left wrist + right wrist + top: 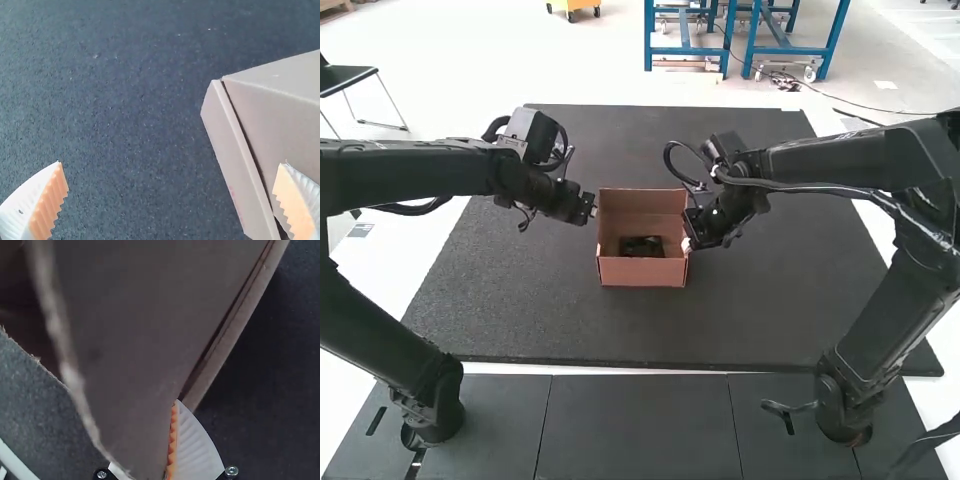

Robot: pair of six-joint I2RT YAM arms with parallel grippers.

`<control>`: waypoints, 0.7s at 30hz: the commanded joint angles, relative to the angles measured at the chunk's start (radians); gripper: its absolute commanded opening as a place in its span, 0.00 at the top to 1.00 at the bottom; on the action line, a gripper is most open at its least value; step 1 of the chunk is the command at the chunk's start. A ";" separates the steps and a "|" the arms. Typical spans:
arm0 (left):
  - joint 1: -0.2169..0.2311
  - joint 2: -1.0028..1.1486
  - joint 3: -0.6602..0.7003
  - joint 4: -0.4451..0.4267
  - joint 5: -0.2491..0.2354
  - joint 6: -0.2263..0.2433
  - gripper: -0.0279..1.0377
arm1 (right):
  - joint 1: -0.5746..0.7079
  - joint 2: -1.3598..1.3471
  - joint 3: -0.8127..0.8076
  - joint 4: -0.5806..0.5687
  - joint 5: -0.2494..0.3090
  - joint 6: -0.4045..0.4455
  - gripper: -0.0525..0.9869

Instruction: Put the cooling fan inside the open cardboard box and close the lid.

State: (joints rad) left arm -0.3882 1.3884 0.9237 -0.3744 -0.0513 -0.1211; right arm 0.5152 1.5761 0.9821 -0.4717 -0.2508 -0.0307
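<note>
the right gripper [690, 238] is seen pressed together on the right side panel of the open brown cardboard box [642, 268]. one white ribbed finger [194, 442] is laid with its orange pad flat against the cardboard, and the other is hidden behind the panel. the left gripper [586, 208] is held spread wide just beside the box's far left corner, apart from the cardboard. the small black cooling fan [642, 244] is found lying on the box floor, so only the closing is judged to be left. the tall rear flap [640, 203], taken to be the lid, is stood upright at the back. for this step to be done well, the box should be steadied by the pinched side and the lid caught near its top edge and tipped forward evenly. the side panel should be let go or tucked inward before the lid is brought down, lest the box be dragged across the dark textured mat [500, 280].
</note>
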 commanded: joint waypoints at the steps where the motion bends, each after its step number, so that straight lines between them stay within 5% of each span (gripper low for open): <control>1: 0.005 -0.045 0.010 0.008 0.013 -0.003 0.06 | 0.009 -0.013 0.021 -0.007 -0.010 0.015 0.59; 3: 0.017 -0.046 0.012 0.011 0.008 -0.006 0.06 | 0.011 -0.013 0.053 -0.024 -0.010 0.017 0.31; 6: 0.037 -0.051 0.021 0.020 -0.009 -0.008 0.06 | 0.009 -0.014 0.098 -0.071 -0.010 0.009 0.14; 14: 0.066 -0.055 0.064 0.035 -0.065 -0.011 0.06 | 0.008 -0.082 0.178 -0.188 -0.016 0.000 0.14; 21: 0.063 -0.035 0.139 0.040 -0.067 -0.009 0.06 | 0.008 -0.257 0.190 -0.219 -0.008 0.011 0.14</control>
State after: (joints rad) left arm -0.3275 1.3666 1.0035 -0.3428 -0.1055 -0.1215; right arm 0.5159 1.3972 1.1355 -0.6903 -0.2584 -0.0261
